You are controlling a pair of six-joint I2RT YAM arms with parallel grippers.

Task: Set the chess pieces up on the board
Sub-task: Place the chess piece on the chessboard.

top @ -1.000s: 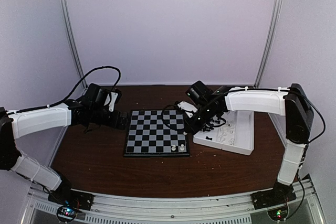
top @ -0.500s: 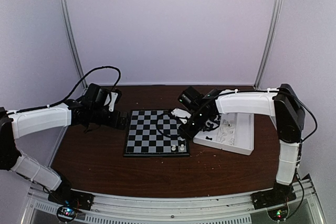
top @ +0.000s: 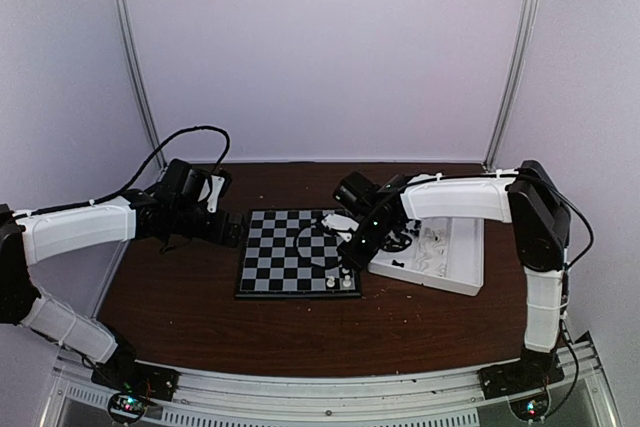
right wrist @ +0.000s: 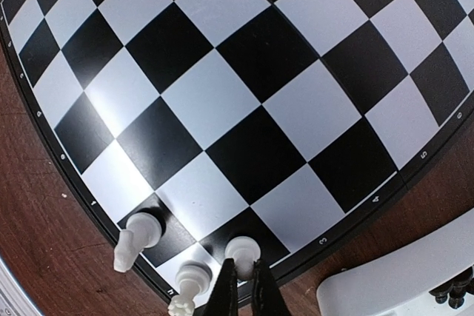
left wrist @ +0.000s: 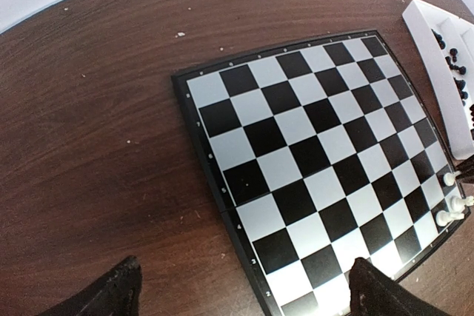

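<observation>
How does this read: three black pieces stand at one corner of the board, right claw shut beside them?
Wrong colour: the right wrist view shows the three pieces are white. They do stand at a corner of the board, right claw shut beside them.

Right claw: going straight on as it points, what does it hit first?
The black-and-white chessboard, at a corner-row square; the small white plastic chess piece at the right claw's shut tips looks pinched. Depth unclear.

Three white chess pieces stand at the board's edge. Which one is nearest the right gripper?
The white piece at the right gripper's closed fingertips, apparently pinched; the knight and the other piece stand free beside it.
</observation>
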